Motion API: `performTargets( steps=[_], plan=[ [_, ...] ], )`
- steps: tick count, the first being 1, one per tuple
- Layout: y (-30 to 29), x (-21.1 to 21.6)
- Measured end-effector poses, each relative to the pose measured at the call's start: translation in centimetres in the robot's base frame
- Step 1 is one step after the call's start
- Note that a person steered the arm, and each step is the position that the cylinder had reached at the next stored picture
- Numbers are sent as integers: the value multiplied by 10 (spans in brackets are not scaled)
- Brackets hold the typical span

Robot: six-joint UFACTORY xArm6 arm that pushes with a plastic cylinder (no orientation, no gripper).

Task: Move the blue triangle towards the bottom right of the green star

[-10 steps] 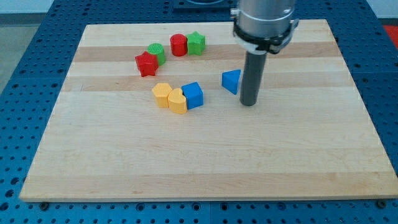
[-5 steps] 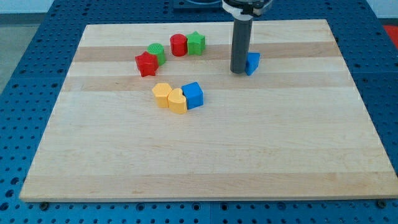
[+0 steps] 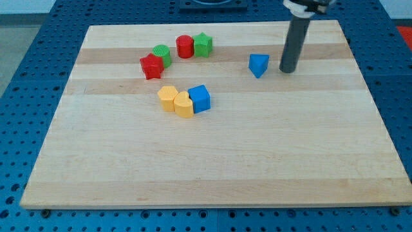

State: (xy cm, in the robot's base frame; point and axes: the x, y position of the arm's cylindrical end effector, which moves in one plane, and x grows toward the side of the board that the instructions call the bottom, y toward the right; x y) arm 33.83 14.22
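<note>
The blue triangle (image 3: 259,64) lies on the wooden board (image 3: 212,154), right of centre near the view's top. The green star (image 3: 203,44) sits to its left and a little higher, next to a red cylinder (image 3: 185,46). My tip (image 3: 288,70) stands on the board just right of the blue triangle, a small gap apart from it. The rod rises straight up out of the view's top.
A green block (image 3: 161,54) and a red block (image 3: 151,66) sit left of the red cylinder. Two yellow blocks (image 3: 168,98) (image 3: 183,104) and a blue cube (image 3: 199,98) cluster below them, left of centre.
The blue triangle was pushed up and right from mid-board to its present spot. My tip went from its right side, round to its left, and now stands to its right again.
</note>
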Motion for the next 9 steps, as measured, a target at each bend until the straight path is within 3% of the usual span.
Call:
performTargets(
  steps=[2,5,9],
  plan=[
    [-62,-28],
    [-28,8],
    [-65,-11]
  ],
)
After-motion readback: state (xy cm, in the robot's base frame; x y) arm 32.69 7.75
